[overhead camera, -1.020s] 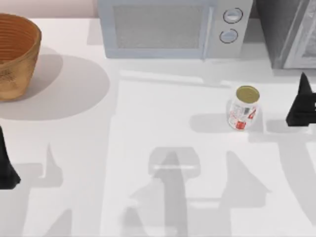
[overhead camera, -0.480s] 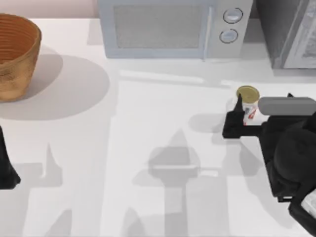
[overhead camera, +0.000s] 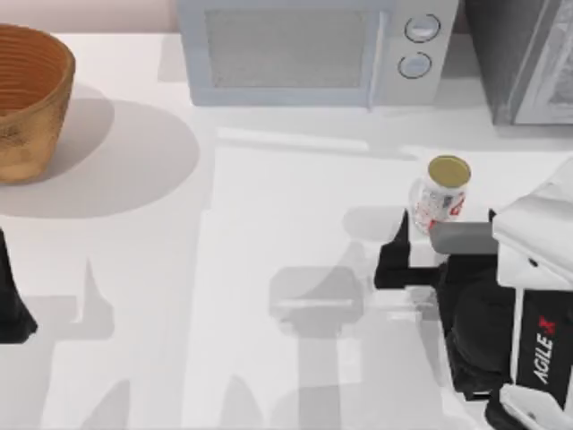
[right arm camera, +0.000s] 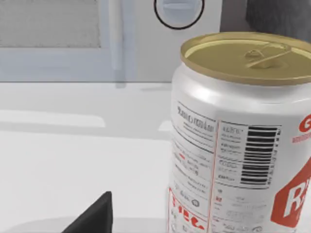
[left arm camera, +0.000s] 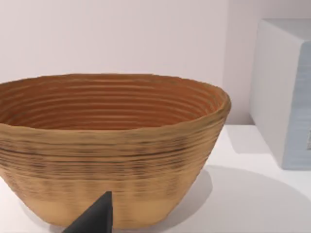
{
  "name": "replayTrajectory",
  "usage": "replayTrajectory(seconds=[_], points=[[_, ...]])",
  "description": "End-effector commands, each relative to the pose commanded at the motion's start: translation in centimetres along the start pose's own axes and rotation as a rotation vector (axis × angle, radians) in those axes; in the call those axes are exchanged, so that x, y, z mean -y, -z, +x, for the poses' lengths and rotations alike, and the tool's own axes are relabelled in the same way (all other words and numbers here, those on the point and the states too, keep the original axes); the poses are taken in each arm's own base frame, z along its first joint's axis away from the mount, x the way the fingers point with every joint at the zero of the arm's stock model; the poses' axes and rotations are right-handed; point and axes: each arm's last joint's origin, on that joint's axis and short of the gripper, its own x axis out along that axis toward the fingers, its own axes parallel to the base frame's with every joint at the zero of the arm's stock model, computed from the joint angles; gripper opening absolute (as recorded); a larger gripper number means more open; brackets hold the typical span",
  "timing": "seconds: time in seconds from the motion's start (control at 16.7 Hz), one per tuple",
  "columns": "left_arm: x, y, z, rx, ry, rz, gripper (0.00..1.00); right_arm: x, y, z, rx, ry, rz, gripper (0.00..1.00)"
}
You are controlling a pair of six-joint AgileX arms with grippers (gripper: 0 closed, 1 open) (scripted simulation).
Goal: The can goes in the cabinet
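The right arm [overhead camera: 528,305] enters from the near right corner of the table [overhead camera: 269,224], its white housing marked AGILEX. The right gripper [overhead camera: 414,255] is just beside the can [overhead camera: 442,197], on the can's near side. One dark finger [overhead camera: 391,258] lies to the left of the can's base, with the gripper's grey crossbar on the can's near side. Whether the fingers are spread or closed on anything cannot be told.

The can stands upright on the table, right of centre, gold top up, white label with red marks facing the right wrist camera [right arm camera: 243,136].

Beyond the can, a pale microwave [overhead camera: 313,49] with two round dials [overhead camera: 419,43] stands along the far edge. The cabinet [overhead camera: 524,54], dark grey and speckled, stands at the far right corner, just beside the microwave, well apart from the can. Open table lies between can and cabinet.

The left gripper [overhead camera: 11,300] is parked at the near left edge; its finger state cannot be told. A woven basket [overhead camera: 31,98] stands at the far left.
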Motion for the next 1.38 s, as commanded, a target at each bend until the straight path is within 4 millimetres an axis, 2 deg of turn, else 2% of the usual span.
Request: replayTrajectory(seconds=[0.36, 0.48, 0.84, 1.14, 1.38], points=[[0.0, 0.0, 0.0, 0.0, 0.0, 0.0, 1.0, 0.1, 0.0, 0.1, -0.003, 0.003, -0.002, 1.0], [0.0, 0.0, 0.0, 0.0, 0.0, 0.0, 1.0, 0.0, 0.0, 1.0, 0.0, 0.0, 0.0, 1.0], [0.0, 0.0, 0.0, 0.0, 0.0, 0.0, 1.0, 0.0, 0.0, 5.5, 0.0, 0.0, 0.0, 1.0], [0.0, 0.0, 0.0, 0.0, 0.0, 0.0, 1.0, 0.0, 0.0, 6.0, 0.0, 0.0, 0.0, 1.0], [0.0, 0.0, 0.0, 0.0, 0.0, 0.0, 1.0, 0.0, 0.0, 6.0, 0.0, 0.0, 0.0, 0.7]])
